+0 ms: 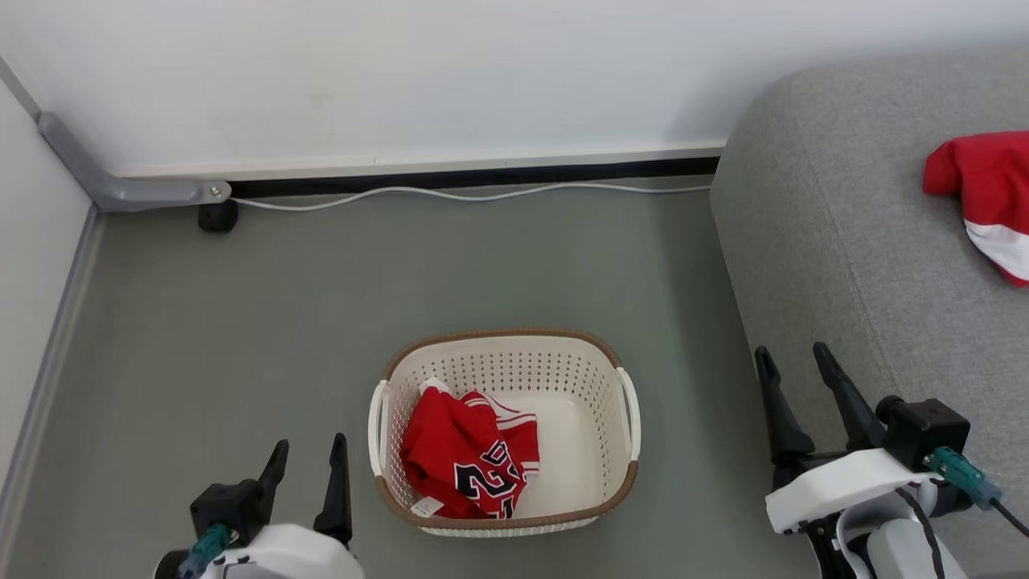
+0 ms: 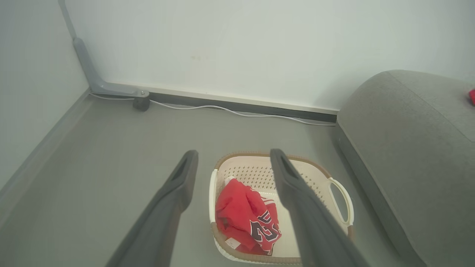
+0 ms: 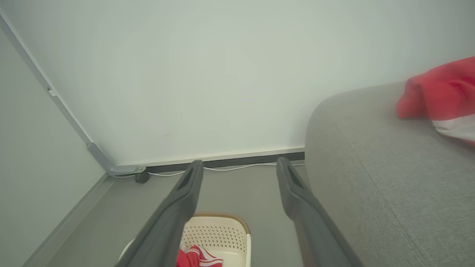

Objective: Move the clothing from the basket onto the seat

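Rightward, red-and-white garment [image 1: 977,181] half out-of-frame.

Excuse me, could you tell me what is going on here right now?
A two-armed robot is emptying a floor basket onto a sofa. One red garment with a white band already lies on the sofa; a red jersey is still in the basket. Both tools are open and empty: the left tool beside the basket, the right tool by the sofa's edge.
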{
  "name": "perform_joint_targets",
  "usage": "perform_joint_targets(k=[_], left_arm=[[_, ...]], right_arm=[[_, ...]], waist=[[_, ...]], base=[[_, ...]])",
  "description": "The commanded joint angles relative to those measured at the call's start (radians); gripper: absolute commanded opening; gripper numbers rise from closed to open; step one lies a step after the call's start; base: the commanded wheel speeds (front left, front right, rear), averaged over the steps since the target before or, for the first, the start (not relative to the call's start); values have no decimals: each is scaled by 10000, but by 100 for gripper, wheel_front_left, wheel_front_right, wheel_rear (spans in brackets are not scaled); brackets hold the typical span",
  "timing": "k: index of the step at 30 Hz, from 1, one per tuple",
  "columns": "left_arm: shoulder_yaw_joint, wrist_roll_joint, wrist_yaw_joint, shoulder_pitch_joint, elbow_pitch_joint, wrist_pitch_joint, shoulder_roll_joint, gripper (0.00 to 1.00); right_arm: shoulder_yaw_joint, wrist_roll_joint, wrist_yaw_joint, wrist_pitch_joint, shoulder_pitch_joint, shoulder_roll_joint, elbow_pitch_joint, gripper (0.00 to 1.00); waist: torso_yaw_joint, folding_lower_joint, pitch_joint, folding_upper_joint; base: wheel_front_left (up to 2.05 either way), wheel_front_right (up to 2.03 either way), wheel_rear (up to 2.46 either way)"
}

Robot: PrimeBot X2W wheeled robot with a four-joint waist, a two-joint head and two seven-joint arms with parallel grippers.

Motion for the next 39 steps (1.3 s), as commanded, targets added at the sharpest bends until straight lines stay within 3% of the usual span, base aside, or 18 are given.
perform_joint_targets(k=[1, 8, 19, 31, 39], left_arm=[[104, -147, 98, -623, -113, -63, 86, 100], [-1244, -1650, 350, -1888, 890, -63, 85, 100], [-3336, -3028, 788, -4493, 2336, -63, 84, 100], [-5012, -3958, 1182, -7441, 4386, 2, 84, 100], [-6002, -4028, 1354, -8683, 6130, 940, 84, 100]], right_arm=[[244, 45, 29, -61, -404, -9, -294, 100], [489, 160, 29, -61, -935, 19, -362, 100], [884, 393, 29, -61, -1811, 66, -508, 100], [1248, 727, 29, -61, -2454, 104, -680, 100], [1549, 1075, 29, -61, -2713, 107, -797, 100]], waist=[[-101, 0, 431, -1], [-365, 0, 1622, -1], [-1033, 0, 3274, -1], [-1786, 0, 4741, -1], [-2064, 0, 5393, -1]], base=[[0, 0, 0], [0, 0, 0], [0, 0, 0], [0, 0, 0], [0, 0, 0]])
